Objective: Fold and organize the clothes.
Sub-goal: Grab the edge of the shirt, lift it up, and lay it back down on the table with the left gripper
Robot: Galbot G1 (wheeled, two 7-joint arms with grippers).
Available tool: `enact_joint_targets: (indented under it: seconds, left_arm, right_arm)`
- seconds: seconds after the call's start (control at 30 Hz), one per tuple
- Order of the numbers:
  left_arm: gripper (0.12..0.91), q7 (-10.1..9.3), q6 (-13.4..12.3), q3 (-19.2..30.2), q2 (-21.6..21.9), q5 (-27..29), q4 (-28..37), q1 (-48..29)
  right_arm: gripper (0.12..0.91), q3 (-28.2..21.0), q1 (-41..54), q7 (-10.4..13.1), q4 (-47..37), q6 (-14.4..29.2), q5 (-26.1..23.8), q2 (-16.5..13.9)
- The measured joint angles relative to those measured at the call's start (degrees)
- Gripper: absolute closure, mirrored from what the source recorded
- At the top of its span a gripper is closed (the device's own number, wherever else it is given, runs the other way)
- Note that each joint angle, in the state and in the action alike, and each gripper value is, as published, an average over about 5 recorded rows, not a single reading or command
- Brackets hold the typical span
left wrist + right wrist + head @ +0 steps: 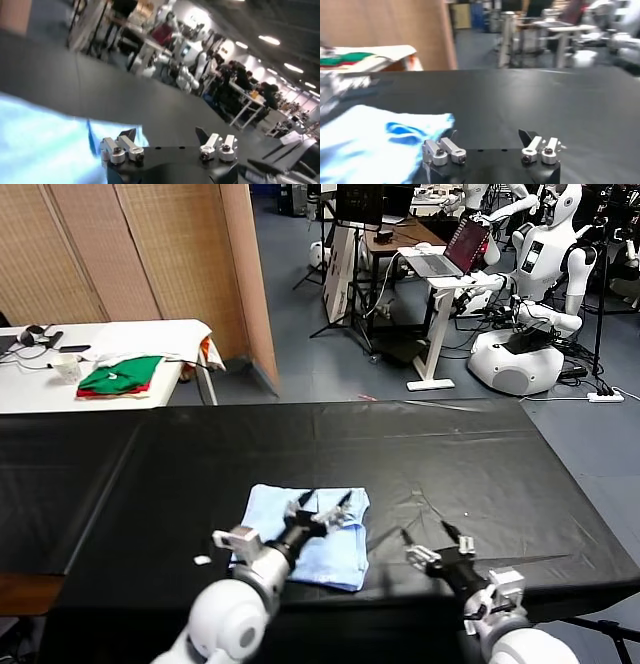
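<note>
The pale sky-blue T-shirt [308,534] lies folded into a small rectangle on the black table [480,454], near the front middle. My left gripper [326,505] is open and empty well above the shirt's far right part; its wrist view shows the shirt [40,140] off to the left of the gripper [165,132]. My right gripper [431,536] is open and empty over bare table to the right of the shirt. The right wrist view shows the shirt [375,137] off to one side of that gripper [487,134].
A white side table [120,339] at the back left holds folded green and red garments [120,376]. A small white scrap [202,560] lies left of the shirt. Desks, a laptop and white robots [530,304] stand on the floor beyond.
</note>
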Motion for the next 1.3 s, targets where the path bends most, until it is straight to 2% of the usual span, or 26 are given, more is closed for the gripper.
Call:
enact_joint_targets:
  seconds: [0.23, 0.37, 0.53, 0.87, 1.3]
  left_arm:
    - [0.123, 0.62, -1.9, -5.8, 6.2, 7.0, -0.4, 1.4]
    - [0.123, 0.49, -2.3, -8.2, 7.2, 9.4, -1.2, 3.7]
    - [0.123, 0.30, -2.4, -10.8, 7.3, 10.1, -2.4, 6.8]
    - [0.123, 0.14, -3.1, -14.4, 6.5, 11.4, -3.8, 11.5]
    - [0.123, 0.02, -3.8, -15.1, 6.0, 12.4, -3.8, 13.3]
  right_arm:
    - [0.118, -10.1, 7.1, -2.3, -6.2, 3.0, -9.6, -0.7]
    - [0.118, -14.8, 11.2, -2.9, -10.2, 3.5, -14.2, 0.1]
    - [0.118, -18.5, 15.2, -2.3, -14.5, 3.9, -15.8, 1.5]
    - [0.118, -18.2, 18.2, -0.8, -18.0, 3.7, -13.9, 4.0]
    - [0.118, -14.2, 18.4, -0.2, -18.0, 3.4, -10.8, 5.4]
